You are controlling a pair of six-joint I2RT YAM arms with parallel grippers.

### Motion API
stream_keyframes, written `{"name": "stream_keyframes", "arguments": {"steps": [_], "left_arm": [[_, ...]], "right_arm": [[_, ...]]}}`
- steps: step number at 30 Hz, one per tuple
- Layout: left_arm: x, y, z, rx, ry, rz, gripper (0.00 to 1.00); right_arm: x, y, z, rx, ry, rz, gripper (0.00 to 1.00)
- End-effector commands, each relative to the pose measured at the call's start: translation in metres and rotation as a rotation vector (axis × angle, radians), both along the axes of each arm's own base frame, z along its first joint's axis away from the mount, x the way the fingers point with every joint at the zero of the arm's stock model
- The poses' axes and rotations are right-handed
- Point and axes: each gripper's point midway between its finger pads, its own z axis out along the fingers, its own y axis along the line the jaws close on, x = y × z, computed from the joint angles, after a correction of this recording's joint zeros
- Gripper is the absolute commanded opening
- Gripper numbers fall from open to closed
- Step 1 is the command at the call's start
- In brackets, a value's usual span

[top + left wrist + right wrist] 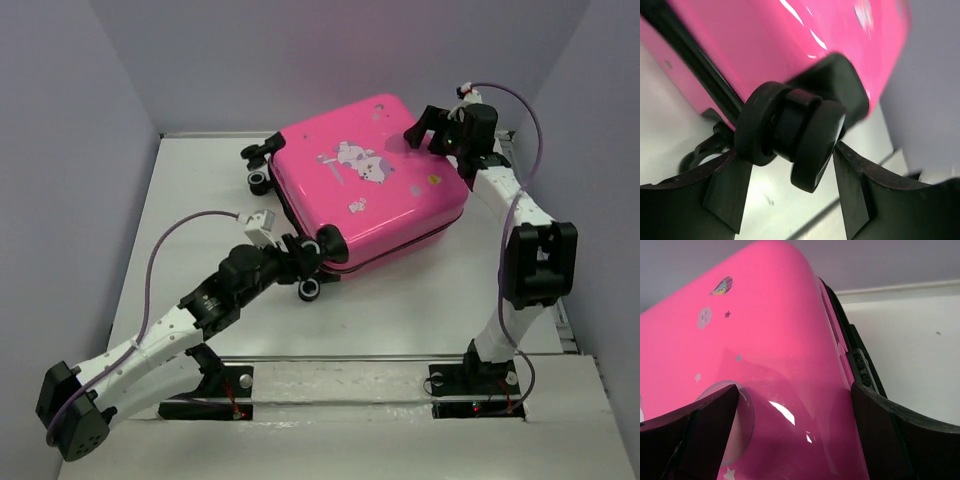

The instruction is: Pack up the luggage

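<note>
White worktop [400,310], grey walls: the closed pink luggage [370,190] lies flat at far centre. Left pincer [318,255] meets its near-left corner, fingers either side of a wheel [790,135]; whether they clamp it cannot be told. Right pincer [432,128], spread wide, is over the middle of the right-hand edge.

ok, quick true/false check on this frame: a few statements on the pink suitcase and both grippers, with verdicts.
1. The pink suitcase lies closed, cartoon print facing up. True.
2. It stands upright on its wheels. False: it lies flat on the table.
3. The left gripper is at the carry handle. False: a black double wheel at the suitcase's near corner sits between its fingers.
4. The right gripper is over the middle of the suitcase's right-hand edge, jaws wide. True.
</note>
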Motion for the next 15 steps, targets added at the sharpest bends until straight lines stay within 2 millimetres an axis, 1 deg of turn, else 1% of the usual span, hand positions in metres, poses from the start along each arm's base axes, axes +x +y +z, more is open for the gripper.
{"name": "stream_keyframes", "arguments": {"steps": [1,2,3,4,5,6,7,9,11,12,13,15], "left_arm": [[-0.049,-0.054,-0.017,0.114,-0.082,-0.336,0.06],[-0.052,-0.059,-0.018,0.115,-0.083,-0.352,0.06],[-0.054,-0.063,-0.016,0.112,-0.087,-0.359,0.06],[-0.054,-0.068,-0.016,0.114,-0.087,-0.366,0.06],[-0.055,-0.072,-0.016,0.107,-0.083,-0.373,0.06],[-0.057,-0.077,-0.011,0.093,-0.094,-0.382,0.06],[-0.057,-0.080,-0.013,0.090,-0.085,-0.386,0.06],[-0.058,-0.084,-0.009,0.064,-0.084,-0.387,0.06],[-0.055,-0.088,-0.004,0.051,-0.090,-0.381,0.06],[-0.054,-0.088,-0.002,0.049,-0.095,-0.379,0.06],[-0.053,-0.089,0.001,0.046,-0.102,-0.375,0.06],[-0.050,-0.089,0.008,0.037,-0.117,-0.362,0.06]], "right_arm": [[-0.061,0.159,-0.012,0.219,0.238,0.610,0.96],[-0.056,0.167,-0.009,0.209,0.234,0.614,0.97],[-0.051,0.181,-0.018,0.199,0.258,0.629,0.98],[-0.043,0.187,0.004,0.200,0.223,0.627,1.00],[-0.038,0.189,0.008,0.206,0.216,0.625,1.00],[-0.036,0.197,0.022,0.221,0.194,0.642,1.00],[-0.033,0.198,0.027,0.226,0.185,0.639,1.00],[-0.031,0.198,0.041,0.229,0.154,0.633,1.00],[-0.036,0.193,0.079,0.212,0.066,0.627,1.00],[-0.035,0.193,0.079,0.211,0.065,0.623,1.00],[-0.044,0.189,0.102,0.196,0.010,0.627,1.00],[-0.052,0.181,0.119,0.160,-0.044,0.606,1.00]]}}
